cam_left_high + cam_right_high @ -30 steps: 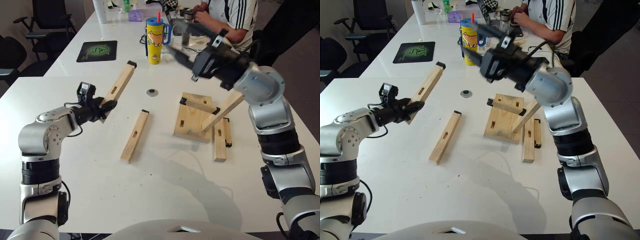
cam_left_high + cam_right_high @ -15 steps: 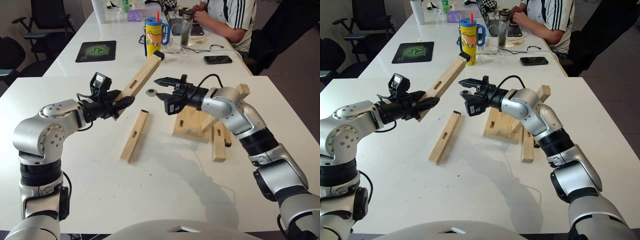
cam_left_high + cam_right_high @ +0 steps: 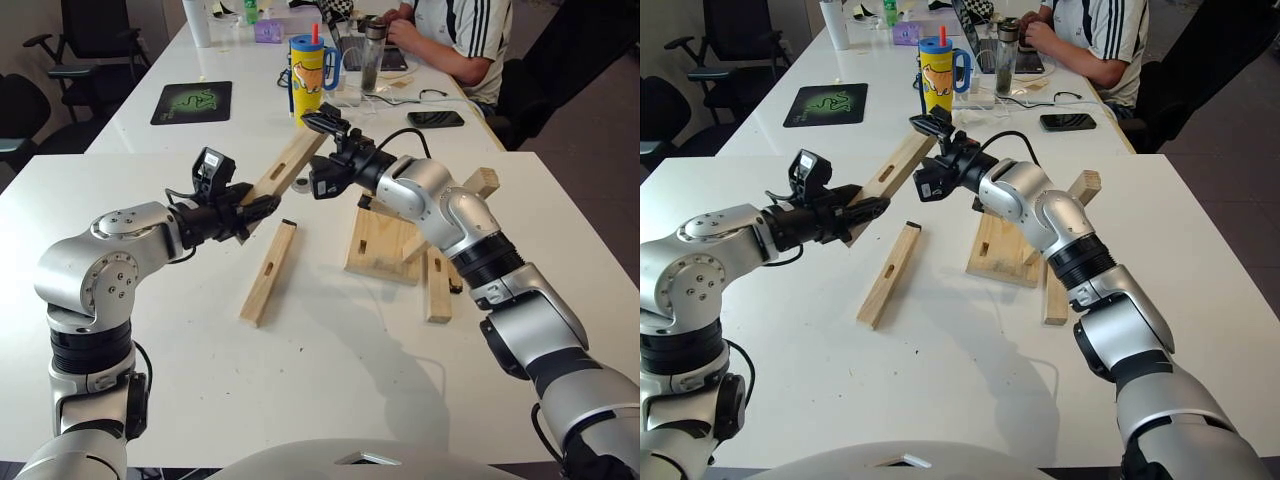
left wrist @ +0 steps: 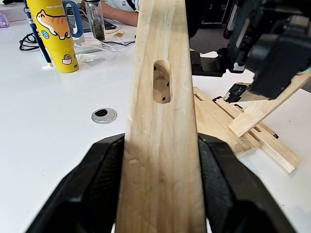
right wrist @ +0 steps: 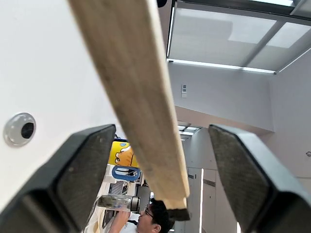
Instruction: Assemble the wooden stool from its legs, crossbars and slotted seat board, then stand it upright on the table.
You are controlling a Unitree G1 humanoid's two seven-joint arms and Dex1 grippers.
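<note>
The left claw (image 3: 243,208) is clamped tight on the near end of a wooden leg (image 3: 285,170), one finger pressed to each side. It holds the leg off the table (image 3: 350,400), slanting up and away. The leg's slot (image 4: 162,81) faces the left wrist camera.

The right claw (image 3: 318,155) is spread wide around the leg's far end. It holds nothing. From its wrist camera there seems to be a gap on both sides of the wood, though I cannot be sure neither finger brushes it.

The seat board (image 3: 385,250) lies flat to the right with another leg (image 3: 455,208) propped across it. A third leg (image 3: 268,272) lies on the table, below the raised one.

The likely step is a handover or a two-claw grip, and that is where the risk lies:

- **Off-centre closing:** the right claw could lever the long leg and twist it out of the left claw's end-only hold.
- **Opposing pulls:** with both claws clamped on one stiff piece, any mismatch could make it slip or strain.
- **Wide swing:** the leg could knock the propped leg off the board, or hit the yellow cup (image 3: 310,80) just behind.
</note>
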